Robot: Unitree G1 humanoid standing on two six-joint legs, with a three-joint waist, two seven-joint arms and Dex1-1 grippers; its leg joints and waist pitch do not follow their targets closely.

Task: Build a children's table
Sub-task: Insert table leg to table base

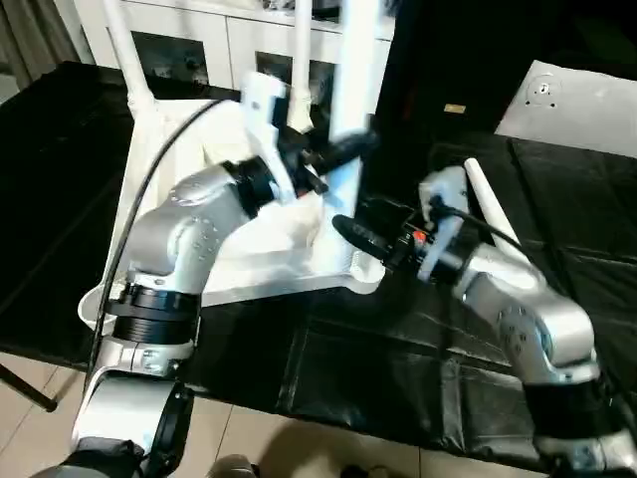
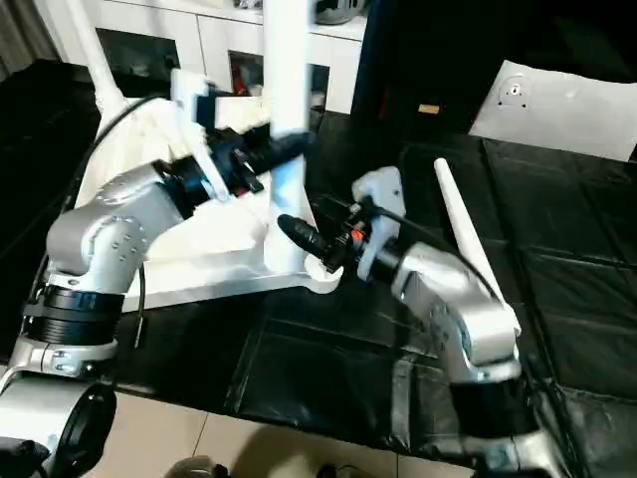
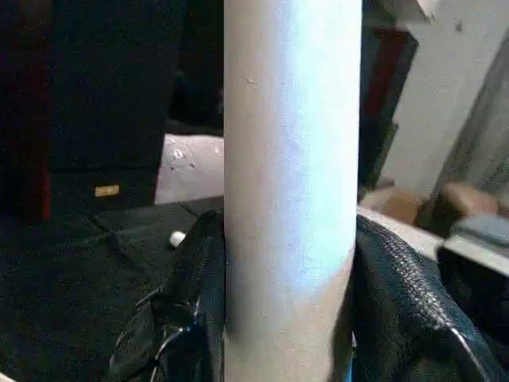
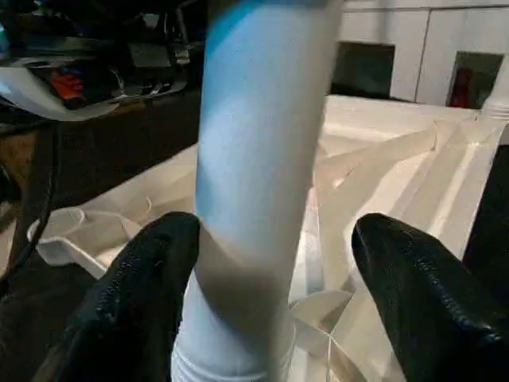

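Children's table top [image 1: 269, 254] lies upside down on the black work surface [image 1: 398, 368], left of centre in the head views, ribbed cross-braced underside facing up. Round corner socket visible at its lower left corner [image 1: 95, 304].

Two legs already stand upright at the far side: one at upper left of frame [image 1: 124, 45], a second near top centre [image 1: 302, 60]. A third, thicker-looking leg [image 1: 353, 70] stands upright at the near right corner of the top, its foot in the socket there [image 4: 238, 358].

Left gripper [image 1: 333, 151] reaches in from the left at mid-height of this leg; in the left wrist view its black fingers [image 3: 398, 294] sit against both sides of the shaft, clamped on it.

Right gripper [image 1: 358, 237] comes from the right, low, near the leg's base. Right wrist view: one finger [image 4: 139, 294] touches the leg, the other stands clear of it, so the jaws are apart, not gripping.

Fourth leg [image 1: 493, 214] lies loose on the black surface, right of centre, partly behind the right forearm.

White cabinet with glass doors [image 1: 189, 45] along the top edge. Flat white panel with a small round fitting [image 1: 572, 105] at upper right.
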